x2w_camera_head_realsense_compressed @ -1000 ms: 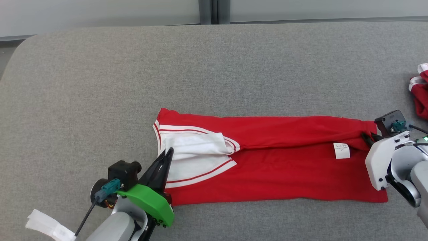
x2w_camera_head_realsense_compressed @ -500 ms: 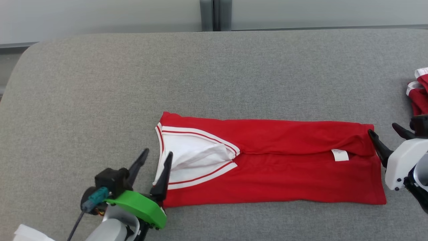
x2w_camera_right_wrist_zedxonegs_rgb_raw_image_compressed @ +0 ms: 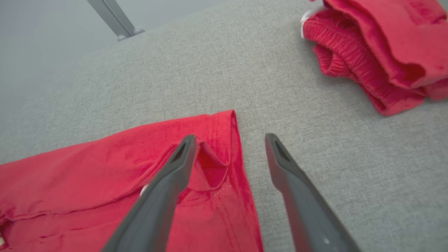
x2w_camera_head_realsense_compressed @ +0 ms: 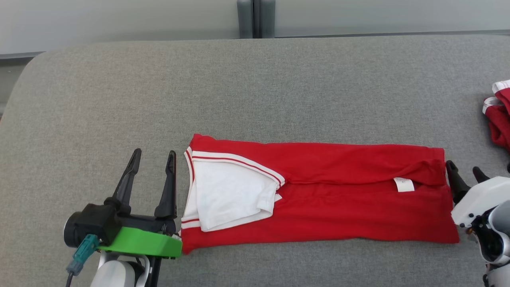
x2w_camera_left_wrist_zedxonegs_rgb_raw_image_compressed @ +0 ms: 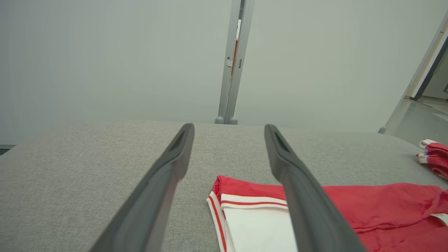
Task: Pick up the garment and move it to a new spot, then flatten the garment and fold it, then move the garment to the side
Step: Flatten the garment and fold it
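The garment [x2w_camera_head_realsense_compressed: 338,191] is a red shirt with white, red-striped sleeves, lying folded into a long band across the grey table [x2w_camera_head_realsense_compressed: 239,87]. A white sleeve is folded on its left end and a small white label shows near its right end. My left gripper [x2w_camera_head_realsense_compressed: 153,155] stands open just left of that sleeve end, not touching the cloth; the left wrist view has the garment [x2w_camera_left_wrist_zedxonegs_rgb_raw_image_compressed: 385,206] to the right of the gripper [x2w_camera_left_wrist_zedxonegs_rgb_raw_image_compressed: 229,127]. At the band's right edge my right gripper [x2w_camera_head_realsense_compressed: 464,169] is open, with the garment's hem [x2w_camera_right_wrist_zedxonegs_rgb_raw_image_compressed: 210,154] lying under its left finger.
A second bundle of red clothing with white trim [x2w_camera_head_realsense_compressed: 500,115] lies at the table's right edge, also seen in the right wrist view [x2w_camera_right_wrist_zedxonegs_rgb_raw_image_compressed: 381,52]. A grey wall with a vertical post [x2w_camera_head_realsense_compressed: 255,18] runs behind the table's far edge.
Both grippers opened and let go of the garment. The left gripper drew back to the left off the sleeve, the right one drew back off the right end. The white sleeve settled flatter.
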Tool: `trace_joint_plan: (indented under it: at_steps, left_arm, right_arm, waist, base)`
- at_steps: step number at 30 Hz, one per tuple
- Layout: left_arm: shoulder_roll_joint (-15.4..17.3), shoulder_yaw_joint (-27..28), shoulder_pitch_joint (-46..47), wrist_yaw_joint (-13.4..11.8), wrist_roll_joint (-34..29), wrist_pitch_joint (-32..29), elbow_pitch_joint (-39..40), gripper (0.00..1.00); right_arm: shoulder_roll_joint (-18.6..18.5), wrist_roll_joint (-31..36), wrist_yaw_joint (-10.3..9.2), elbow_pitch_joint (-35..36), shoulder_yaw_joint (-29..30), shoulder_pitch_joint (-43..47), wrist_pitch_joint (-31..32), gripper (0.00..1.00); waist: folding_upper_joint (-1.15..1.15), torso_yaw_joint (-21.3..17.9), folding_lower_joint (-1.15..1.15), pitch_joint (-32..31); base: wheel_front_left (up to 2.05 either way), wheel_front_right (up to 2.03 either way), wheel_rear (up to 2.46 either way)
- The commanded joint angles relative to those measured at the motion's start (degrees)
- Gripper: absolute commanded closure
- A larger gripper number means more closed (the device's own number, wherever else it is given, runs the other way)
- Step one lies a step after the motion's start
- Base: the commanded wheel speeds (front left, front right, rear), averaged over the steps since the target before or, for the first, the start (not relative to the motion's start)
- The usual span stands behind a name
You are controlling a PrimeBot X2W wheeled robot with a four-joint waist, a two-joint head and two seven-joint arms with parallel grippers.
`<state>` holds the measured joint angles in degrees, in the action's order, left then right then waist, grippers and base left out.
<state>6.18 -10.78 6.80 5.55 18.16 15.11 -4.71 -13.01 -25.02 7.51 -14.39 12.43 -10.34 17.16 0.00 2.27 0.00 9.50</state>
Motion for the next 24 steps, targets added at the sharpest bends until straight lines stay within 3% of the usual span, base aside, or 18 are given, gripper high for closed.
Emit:
trace_joint_plan:
  at_steps: [1, 7, 14, 24]
  left_arm:
    - [-0.6, 1.2, -1.1, 0.6, -0.7, 0.0, -0.1, 0.00]
    - [-2.2, 3.9, -2.1, 1.8, -2.6, 0.0, -0.9, 0.00]
    - [-2.6, 3.2, -2.0, 2.0, -2.2, 0.0, -1.4, 0.00]
    - [-2.3, 1.7, -1.2, 2.0, -1.2, 0.0, -1.3, 0.00]
  right_arm:
    - [0.9, 1.0, -0.06, -0.5, 0.2, -1.1, 0.3, 0.00]
    - [4.4, 3.3, -0.06, -1.8, 1.4, -4.3, -0.2, 0.00]
    - [7.6, 10.6, -0.06, -7.8, 7.4, -9.7, 2.3, 0.00]
    - [8.3, 14.4, -0.08, -12.5, 6.7, -8.2, 6.3, 0.00]
  waist:
    - [0.00, 0.0, 0.00, 0.0]
    - [0.00, 0.2, 0.00, -0.1]
    - [0.00, 0.0, 0.00, 0.1]
    - [0.00, 0.6, 0.00, 0.5]
  base:
    - [0.00, 0.00, 0.00]
    - [0.00, 0.00, 0.00]
    - [0.00, 0.00, 0.00]
    - [0.00, 0.00, 0.00]
